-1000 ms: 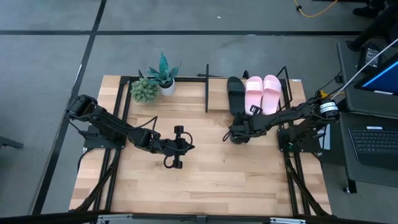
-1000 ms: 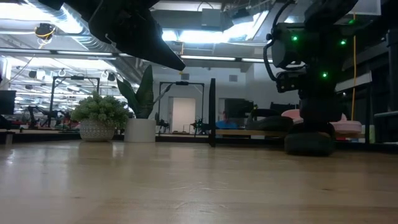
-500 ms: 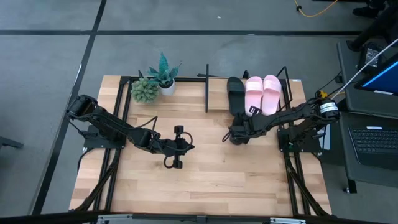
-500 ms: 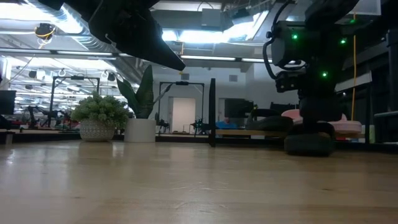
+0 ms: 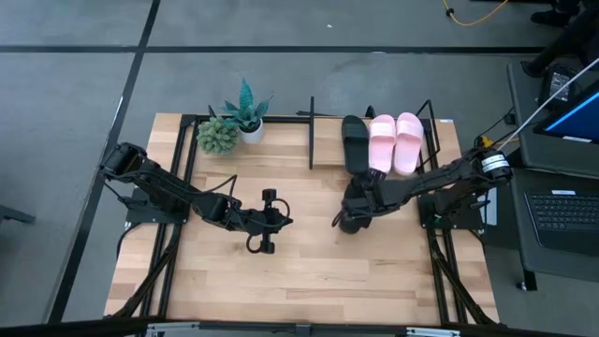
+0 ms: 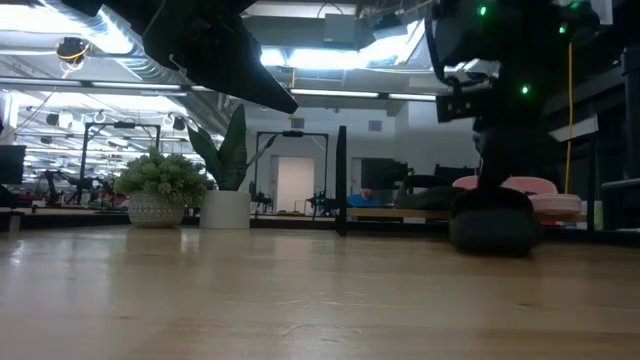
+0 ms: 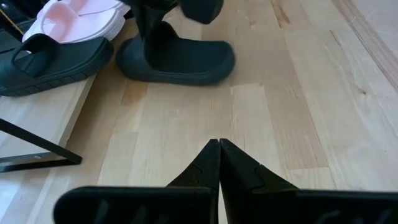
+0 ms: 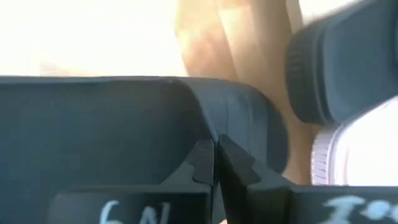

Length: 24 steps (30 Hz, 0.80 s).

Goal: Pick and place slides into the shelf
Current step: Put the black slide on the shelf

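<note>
We see the right gripper (image 5: 354,208), centre-right of frame, closed on a matte black slide (image 7: 177,60); left gripper (image 7: 219,163) closed, empty.

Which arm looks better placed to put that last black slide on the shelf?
The right one. Its end effector is already shut on the loose black slide, just in front of the shelf where the other three sit. The left end effector waits shut at mid-table, farther from both.

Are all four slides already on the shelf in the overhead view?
No: only three sit on the shelf, one black slide and two pink slides, while the second black slide is on the table under the right gripper.
</note>
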{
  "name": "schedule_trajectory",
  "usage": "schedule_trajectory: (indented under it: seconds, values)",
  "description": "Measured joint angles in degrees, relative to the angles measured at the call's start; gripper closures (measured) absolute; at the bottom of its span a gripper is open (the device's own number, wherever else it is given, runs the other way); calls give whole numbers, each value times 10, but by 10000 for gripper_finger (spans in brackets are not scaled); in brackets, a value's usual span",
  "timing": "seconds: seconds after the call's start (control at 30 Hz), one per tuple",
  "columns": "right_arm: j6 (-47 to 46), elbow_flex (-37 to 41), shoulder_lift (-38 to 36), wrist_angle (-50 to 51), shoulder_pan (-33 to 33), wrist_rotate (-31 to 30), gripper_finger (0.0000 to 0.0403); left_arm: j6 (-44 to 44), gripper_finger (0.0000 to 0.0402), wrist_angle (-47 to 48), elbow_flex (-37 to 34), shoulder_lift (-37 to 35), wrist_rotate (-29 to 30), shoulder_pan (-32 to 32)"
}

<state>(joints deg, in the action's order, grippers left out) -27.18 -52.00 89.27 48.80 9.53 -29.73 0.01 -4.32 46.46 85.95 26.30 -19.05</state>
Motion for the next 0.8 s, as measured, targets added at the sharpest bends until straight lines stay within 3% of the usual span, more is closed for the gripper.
schedule_trajectory:
  seconds: [0.47, 0.8]
  values:
    - [20, -85, 0, 53, 67, 1, 394, 0, 401, 0, 0, 0, 0, 0]
    - [44, -160, 0, 122, 86, -55, 394, -14, 401, 0, 0, 0, 0, -2]
